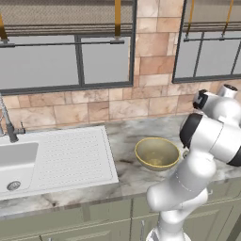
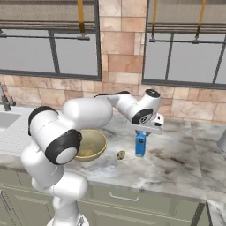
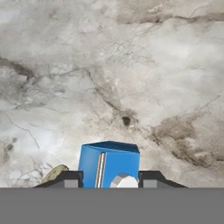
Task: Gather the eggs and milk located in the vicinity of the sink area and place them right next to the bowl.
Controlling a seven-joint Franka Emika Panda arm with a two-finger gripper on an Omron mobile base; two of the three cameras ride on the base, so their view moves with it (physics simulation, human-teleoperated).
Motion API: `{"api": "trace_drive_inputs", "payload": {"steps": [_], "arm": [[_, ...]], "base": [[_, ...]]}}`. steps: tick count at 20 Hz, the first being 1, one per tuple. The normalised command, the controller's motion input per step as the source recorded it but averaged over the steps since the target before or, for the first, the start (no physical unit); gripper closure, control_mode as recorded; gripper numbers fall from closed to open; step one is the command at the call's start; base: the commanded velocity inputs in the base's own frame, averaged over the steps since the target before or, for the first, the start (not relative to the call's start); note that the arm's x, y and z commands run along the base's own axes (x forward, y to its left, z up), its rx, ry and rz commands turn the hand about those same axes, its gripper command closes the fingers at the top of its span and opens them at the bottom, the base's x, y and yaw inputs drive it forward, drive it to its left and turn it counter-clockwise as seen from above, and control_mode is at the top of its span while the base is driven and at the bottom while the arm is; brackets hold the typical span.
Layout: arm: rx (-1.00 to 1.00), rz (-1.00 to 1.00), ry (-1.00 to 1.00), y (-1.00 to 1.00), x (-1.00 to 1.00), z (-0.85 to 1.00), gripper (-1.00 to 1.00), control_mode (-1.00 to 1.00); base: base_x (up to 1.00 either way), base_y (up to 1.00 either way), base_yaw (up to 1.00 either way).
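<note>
My gripper points straight down and is shut on the top of the milk, a small bright blue carton held upright at the counter surface, right of the bowl. Looking down in the hand view, the milk sits between my two dark fingertips, and my gripper is closed on its sides. One small egg, dull tan here, lies on the counter between bowl and carton; the egg peeks in beside my left fingertip. The yellow-olive bowl stands right of the drainboard.
The white sink with its ribbed drainboard and coil faucet lies far left. A tiled wall and windows back the marble counter. A grey object shows at the right edge.
</note>
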Motion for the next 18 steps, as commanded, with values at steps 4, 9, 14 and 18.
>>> {"api": "trace_drive_inputs", "payload": {"steps": [4,9,14,18], "arm": [[0.01,0.00,0.00,0.21,0.00,0.00,1.00,-1.00],[0.02,0.00,0.00,0.29,0.00,0.00,1.00,-1.00],[0.04,0.00,0.00,0.37,0.00,0.00,1.00,-1.00],[0.03,0.00,0.00,0.35,0.03,0.00,1.00,-1.00]], "base": [[0.00,0.00,0.00],[0.00,0.00,0.00],[0.00,0.00,0.00],[0.00,0.00,0.00]]}}
